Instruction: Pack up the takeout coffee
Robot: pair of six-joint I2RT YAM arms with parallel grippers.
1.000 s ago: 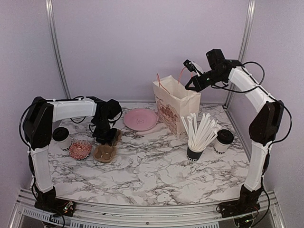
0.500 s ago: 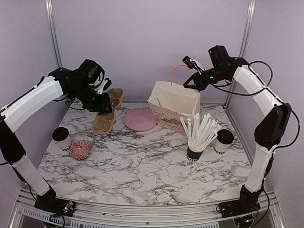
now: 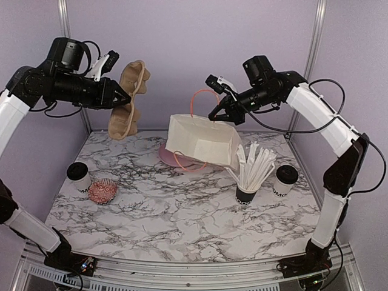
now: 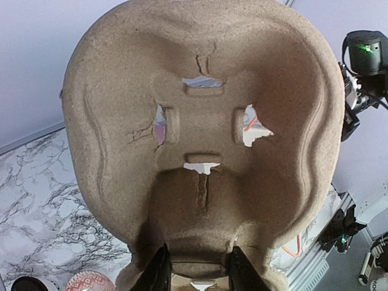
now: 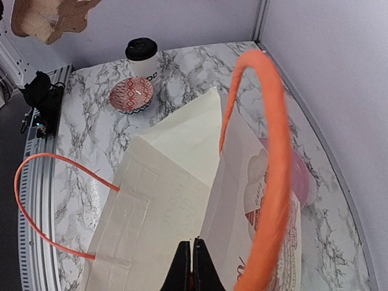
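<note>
Two white paper takeout cups with black lids (image 3: 77, 177), (image 3: 285, 182) stand unpacked at the left and right edges of the marble worktop (image 3: 182, 212); the black cup of white straws (image 3: 247, 194), near the right one, may be toppled by the cream paper bag (image 3: 200, 142) hanging tilted beside it; right fingers (image 5: 183, 267), pinched closed on its rim, could tear it; left fingers (image 4: 159, 276) clamp the brown pulp cup carrier (image 4: 200, 121) aloft, far left.

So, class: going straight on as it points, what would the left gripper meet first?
Beyond the cup carrier it grips, probably the paper bag hanging from the right gripper; its orange handle shows through the carrier's holes. Depth unclear.
</note>
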